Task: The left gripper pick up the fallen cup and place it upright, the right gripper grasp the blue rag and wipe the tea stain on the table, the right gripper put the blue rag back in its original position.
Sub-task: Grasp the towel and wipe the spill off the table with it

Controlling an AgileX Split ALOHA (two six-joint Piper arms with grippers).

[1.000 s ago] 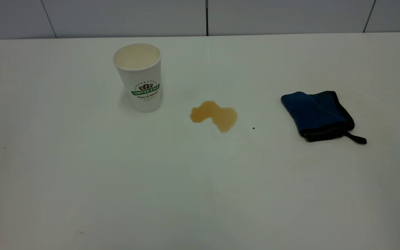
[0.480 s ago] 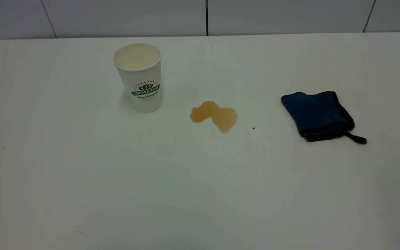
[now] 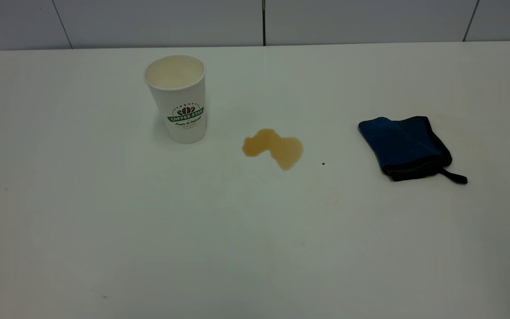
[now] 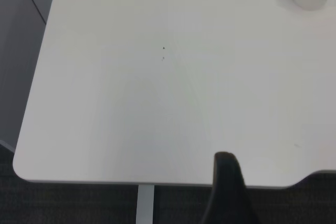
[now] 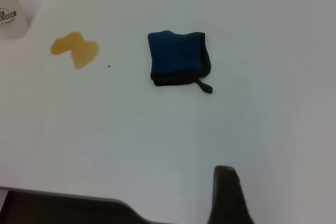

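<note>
The cup (image 3: 176, 98) stands upright on the white worktop (image 3: 148, 230), mouth up, its green banner facing the exterior camera; it sits at about 10 o'clock from the middle of the surface. The tea stain (image 3: 274, 147) lies just off the cup at its 4 o'clock, apart from it, a lobed amber puddle undisturbed on the worktop. A tiny dark speck (image 3: 323, 163) rests close to the stain at its 4 o'clock. The blue rag (image 3: 403, 146) lies folded flat, well apart from the stain at its 3 o'clock, black edging and loop strap toward the near side. Neither arm shows in the exterior view. In each wrist view only one dark finger of that arm's gripper is visible, the left gripper (image 4: 227, 190) above the worktop's near edge, the right gripper (image 5: 227, 195) likewise; whether either is open or closed I cannot tell. Neither touches any object.
</note>
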